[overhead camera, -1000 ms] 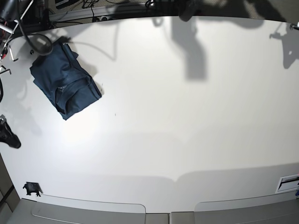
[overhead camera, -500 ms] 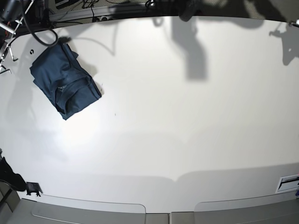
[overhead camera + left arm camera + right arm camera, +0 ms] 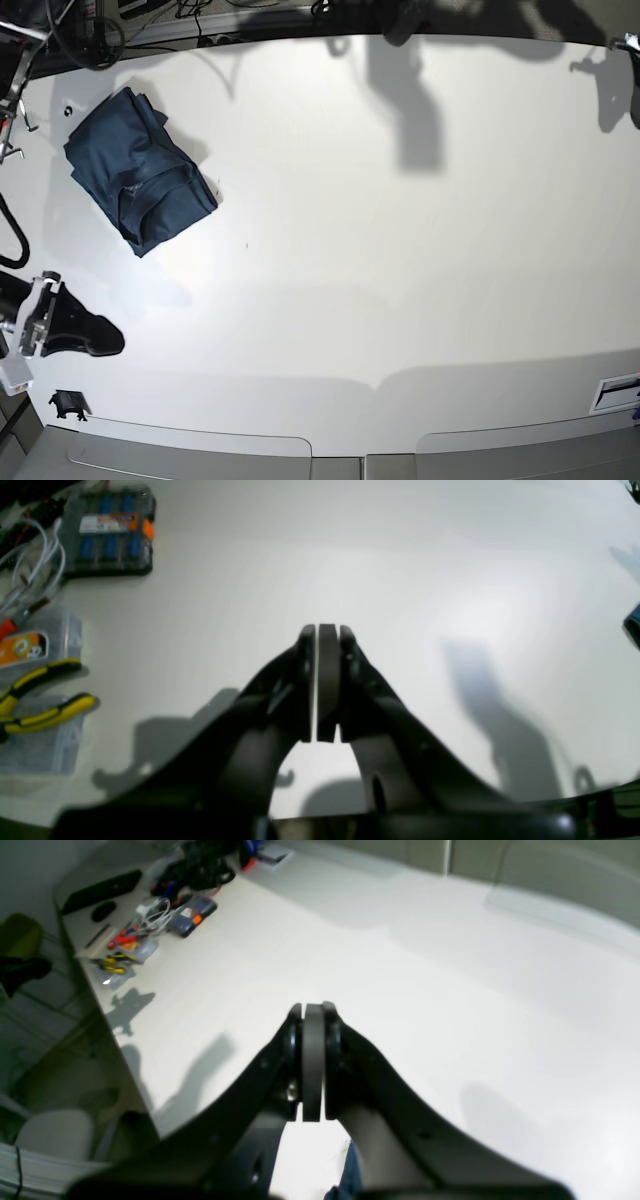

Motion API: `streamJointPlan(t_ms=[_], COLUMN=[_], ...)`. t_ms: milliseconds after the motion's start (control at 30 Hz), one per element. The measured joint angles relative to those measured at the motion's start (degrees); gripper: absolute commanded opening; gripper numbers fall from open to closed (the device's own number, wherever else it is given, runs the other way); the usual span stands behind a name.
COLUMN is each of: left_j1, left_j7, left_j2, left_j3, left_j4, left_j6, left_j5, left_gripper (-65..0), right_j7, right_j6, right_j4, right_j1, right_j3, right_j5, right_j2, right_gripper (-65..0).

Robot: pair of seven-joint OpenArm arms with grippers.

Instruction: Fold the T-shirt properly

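At the left edge of the base view the right pincer [image 3: 100, 340], a black plastic two-fingered claw on a white bracket, reaches in high over the smooth white table [image 3: 400, 260] with its tip towards the middle; its own wrist view shows the flat grey pads [image 3: 313, 1060] pressed together with nothing between them. Just beyond it, near the far left corner of the table, lies the dark teal-blue cotton T-shirt [image 3: 135, 170], folded into a thick, roughly rectangular bundle, soft and creased, with a ribbed hem band showing across its nearer half. Its long axis runs diagonally, from the far left corner down towards the table's centre, and the nearer end comes to a blunt point. The shirt lies flat and apart from both pincers. In the left wrist view the left pincer [image 3: 322, 680], of the same black plastic, is likewise pressed together on nothing and hovers above bare table; to its left lie yellow-and-black handled pliers [image 3: 40, 700] on clear plastic boxes and a dark case of blue bits [image 3: 107, 530]
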State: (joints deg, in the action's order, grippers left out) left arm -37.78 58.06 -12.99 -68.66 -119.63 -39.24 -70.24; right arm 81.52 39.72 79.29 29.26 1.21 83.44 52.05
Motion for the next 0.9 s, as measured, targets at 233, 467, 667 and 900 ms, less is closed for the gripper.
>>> streamJointPlan(t_ms=[233,467,667,900], left_j1=[-5.4,-11.8,-18.6,-29.4], left_j7=[3.9,11.3,16.3,19.8], left_j2=[3.5,7.3,8.4,7.5], left_j3=[0.0,0.0,0.0,3.9], left_j4=[0.0,-0.1,-0.1,0.0], left_j6=[-0.4,-0.4,-0.4,-0.4], left_j5=[-6.7,-11.0,-11.2,-11.5], left_gripper=[-65.0,-65.0,-65.0,-65.0], right_j7=[-0.3,-0.3,-0.3,-0.8], right_j6=[0.0,0.0,0.0,0.0], right_j4=[8.0,13.3,21.4,34.6], right_j1=[-5.8,-15.2,-27.2,-45.4], right_j3=[0.0,0.0,0.0,0.2], right_j5=[0.1,0.2,-0.5,-0.2], right_j2=[-0.2,-0.2,-0.2,-0.1], right_gripper=[-65.0,-65.0,-65.0,-65.0])
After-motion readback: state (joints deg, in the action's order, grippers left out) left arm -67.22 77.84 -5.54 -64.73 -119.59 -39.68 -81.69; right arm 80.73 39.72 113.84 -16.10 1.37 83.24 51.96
